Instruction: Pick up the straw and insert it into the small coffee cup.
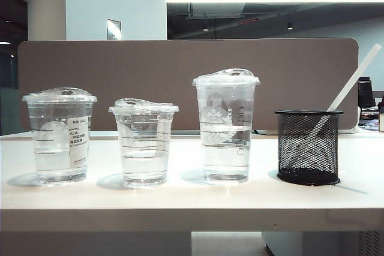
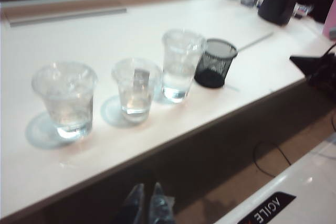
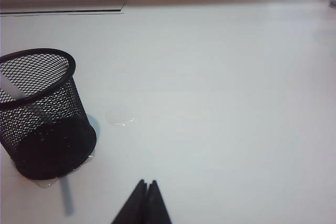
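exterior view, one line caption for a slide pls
Three lidded clear cups of water in a row, small coffee cup in the middle, straw leaning in black mesh holder.

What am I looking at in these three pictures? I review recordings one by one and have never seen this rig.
It is a two-armed table robot. One picture is from a fixed camera facing the table; the other two are from cameras on each arm's wrist.

On the table stand three lidded clear cups with water: a labelled cup, the small coffee cup and a tall cup. Beside them a black mesh holder contains the straw, leaning.

The left gripper hangs off the table's near edge, jaws close together. The right gripper hovers shut over the table near the holder. Neither holds anything.
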You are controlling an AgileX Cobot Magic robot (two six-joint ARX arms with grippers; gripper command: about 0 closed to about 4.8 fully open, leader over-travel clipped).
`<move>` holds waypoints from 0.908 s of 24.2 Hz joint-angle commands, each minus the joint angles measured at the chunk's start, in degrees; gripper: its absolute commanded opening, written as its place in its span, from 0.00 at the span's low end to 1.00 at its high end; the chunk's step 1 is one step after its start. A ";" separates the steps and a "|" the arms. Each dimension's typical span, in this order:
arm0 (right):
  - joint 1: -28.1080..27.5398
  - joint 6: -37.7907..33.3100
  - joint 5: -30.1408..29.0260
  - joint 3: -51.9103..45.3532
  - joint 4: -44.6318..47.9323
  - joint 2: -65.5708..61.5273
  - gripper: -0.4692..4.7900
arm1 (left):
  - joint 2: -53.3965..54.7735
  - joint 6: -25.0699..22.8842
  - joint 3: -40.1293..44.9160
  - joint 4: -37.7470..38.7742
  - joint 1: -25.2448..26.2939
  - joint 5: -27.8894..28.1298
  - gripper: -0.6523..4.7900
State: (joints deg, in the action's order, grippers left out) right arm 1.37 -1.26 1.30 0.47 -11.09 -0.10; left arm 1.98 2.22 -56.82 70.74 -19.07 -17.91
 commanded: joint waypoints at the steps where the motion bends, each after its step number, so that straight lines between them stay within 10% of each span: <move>1: 0.07 -0.02 0.09 -0.42 0.63 0.09 0.10 | 0.13 -0.07 -0.15 -0.04 -0.04 -0.31 0.16; 22: 0.09 -0.07 -0.39 -0.42 0.63 0.09 0.10 | 0.13 -1.77 -0.02 -5.40 -0.04 7.89 0.16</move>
State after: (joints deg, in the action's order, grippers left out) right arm 1.37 -1.23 1.06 0.47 -11.09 -0.10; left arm 1.98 0.78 -56.80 66.22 -19.07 -8.56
